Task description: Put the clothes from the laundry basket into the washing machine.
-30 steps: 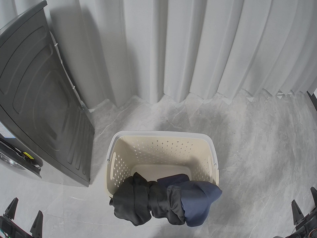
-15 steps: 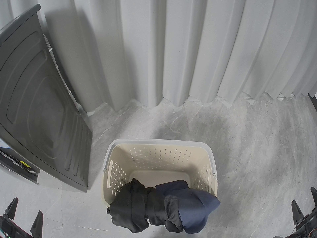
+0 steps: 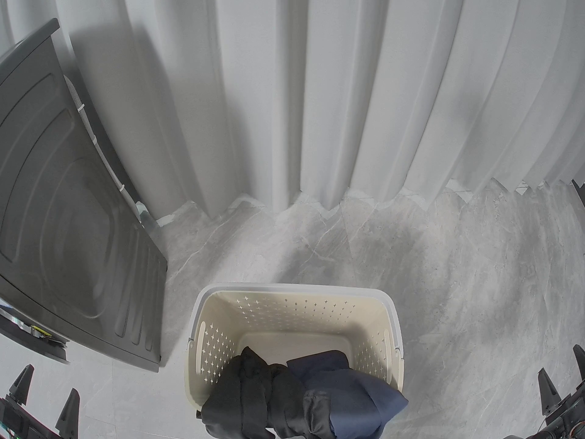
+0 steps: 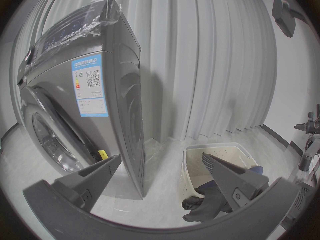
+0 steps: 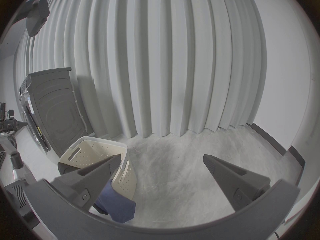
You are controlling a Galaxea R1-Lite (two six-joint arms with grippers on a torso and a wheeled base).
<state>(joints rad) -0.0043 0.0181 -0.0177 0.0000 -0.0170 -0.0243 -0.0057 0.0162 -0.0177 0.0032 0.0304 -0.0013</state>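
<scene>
A white pleated curtain (image 3: 317, 92) spans the head view from 10 to 2 o'clock and reaches down to the grey marbled floor (image 3: 487, 275). The grey washing machine (image 3: 67, 233) stands at 9 o'clock, its ribbed side panel facing the laundry basket (image 3: 292, 289). The cream, perforated basket sits on the floor at 6 o'clock, near the machine but apart from it. The clothes lie bunched over the basket's near rim. A black garment (image 3: 244, 397) is on the 7 o'clock side and touches a blue garment (image 3: 353, 397) on the 5 o'clock side. Both spill over the rim and partly hang outside it. The left pincer (image 3: 47, 397) sits low at 8 o'clock, in front of the machine and well apart from the basket. Its two dark pointed fingers are spread wide with nothing between them. They point up and ahead toward the gap between machine and basket. The right pincer (image 3: 562, 376) sits low at 4 o'clock over bare floor, well apart from the basket. It is likewise spread wide, holds nothing and touches nothing, and it faces the curtain.
</scene>
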